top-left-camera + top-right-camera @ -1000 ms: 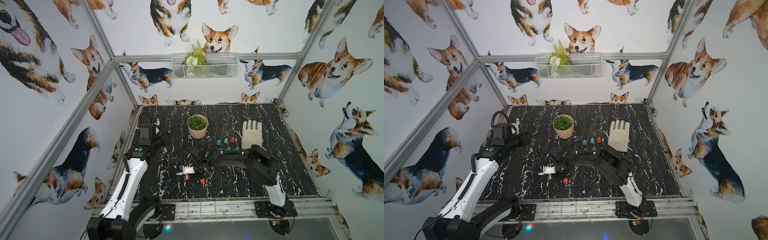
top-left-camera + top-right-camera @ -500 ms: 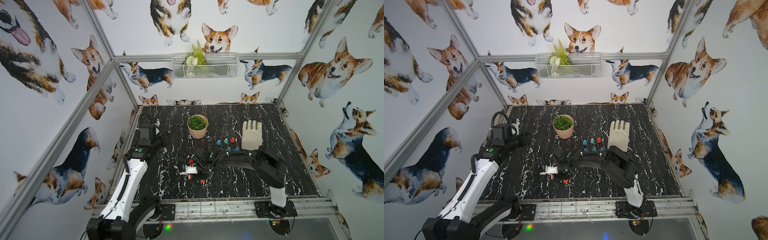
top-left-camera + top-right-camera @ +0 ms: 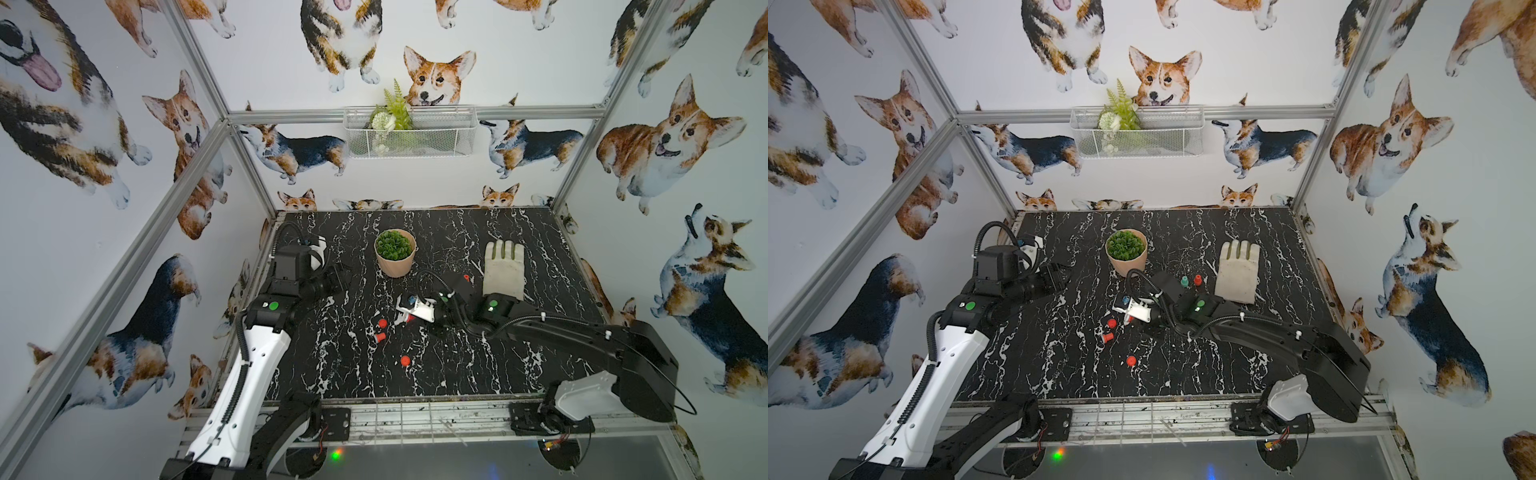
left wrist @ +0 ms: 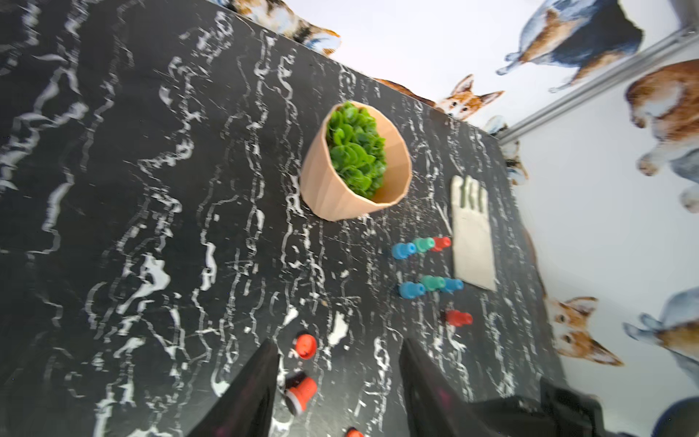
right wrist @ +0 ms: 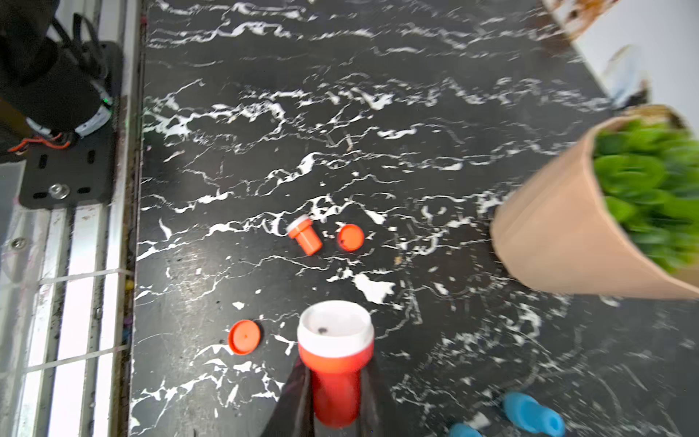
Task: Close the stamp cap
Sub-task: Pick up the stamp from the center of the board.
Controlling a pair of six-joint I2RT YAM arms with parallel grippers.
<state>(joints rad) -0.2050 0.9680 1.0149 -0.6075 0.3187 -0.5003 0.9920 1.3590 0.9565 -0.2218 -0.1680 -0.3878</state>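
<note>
Since a second ago the right tool (image 5: 334, 372) has drawn back from the red pieces in mid-worktop toward the glove side, and the pieces it covered then now lie in plain sight. Its jaws are pinched tight on the held stamp (image 5: 334, 359), a red barrel whose white end points away from the wrist with no cap on it yet. This stamp hangs clear above the worktop (image 3: 457, 374), just to the right of the loose pieces in both top views.

Below it, the lying stamp (image 3: 379, 337) rests on its side, its white end also uncapped. The rear cap (image 3: 381, 322) sits just beside it, not touching. The front cap (image 3: 405, 360) lies alone, nearer the front edge.

The left tool (image 4: 338, 348) hovers over the left rear of the worktop, its fingers partly spread with nothing between them.

Farther back stands the pot (image 3: 395, 253), and the glove (image 3: 503, 270) lies flat to its right. Blue, green and red capped stamps (image 4: 433, 282) stand just beside the glove.
</note>
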